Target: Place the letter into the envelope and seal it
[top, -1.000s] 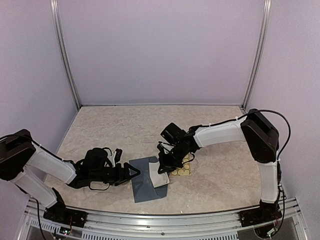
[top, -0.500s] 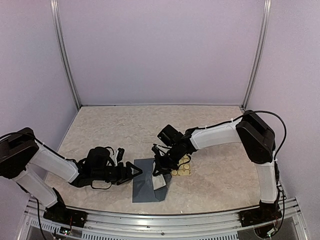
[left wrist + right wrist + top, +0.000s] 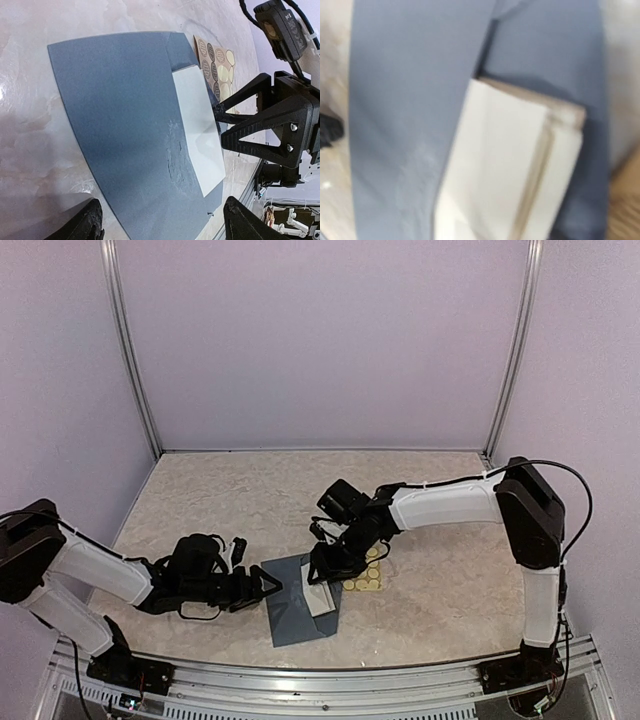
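Two arms reach in low over the marbled table (image 3: 250, 495), meeting near its 6 o'clock edge. There the envelope (image 3: 290, 612) lies flat, flap still open. The letter (image 3: 319, 597), white back up, is only partly inside the pocket: a strip sticks out on the envelope's 3 o'clock side, over the flap. At 2 o'clock from the envelope, just beside it, lies the sticker sheet (image 3: 368, 576).

The left gripper (image 3: 272, 585) sits at the envelope's 9 o'clock edge, fingers spread wide, gripping nothing. The right gripper (image 3: 220, 122) has its tips at the letter's outer edge, slightly parted; I see no pinch.

Insertion looks to be the step in hand. Next, I judge, the right arm should push the letter toward 9 o'clock while the left braces the envelope against sliding; closing the flap and sealing remain.
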